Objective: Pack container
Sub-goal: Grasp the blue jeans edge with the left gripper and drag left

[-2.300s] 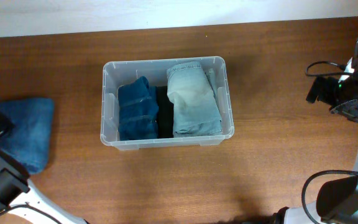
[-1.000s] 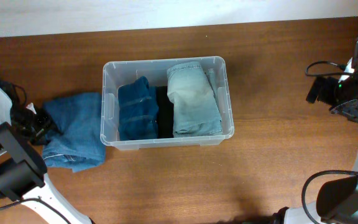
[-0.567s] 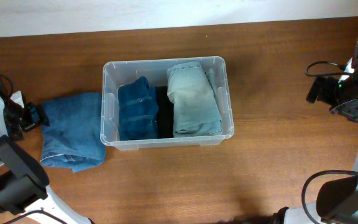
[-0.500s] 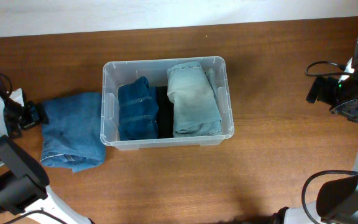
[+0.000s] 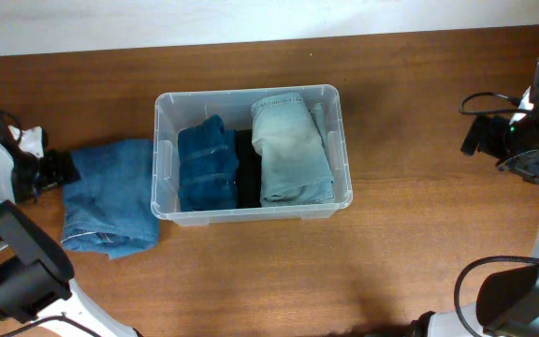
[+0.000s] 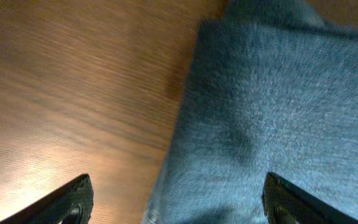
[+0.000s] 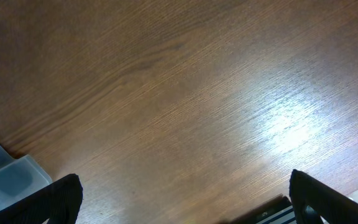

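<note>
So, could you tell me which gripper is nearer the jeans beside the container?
Left. The left gripper is at the jeans' outer edge; the right gripper is far past the container.

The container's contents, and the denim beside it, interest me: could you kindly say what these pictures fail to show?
container bottom: overhead, covered by blue jeans and pale jeans.
dark item between them: overhead, wedged in, unidentifiable.
loose denim: left wrist view, blurred, cut off by frame edges.
left pincer: left wrist view, only fingertips show.
</note>
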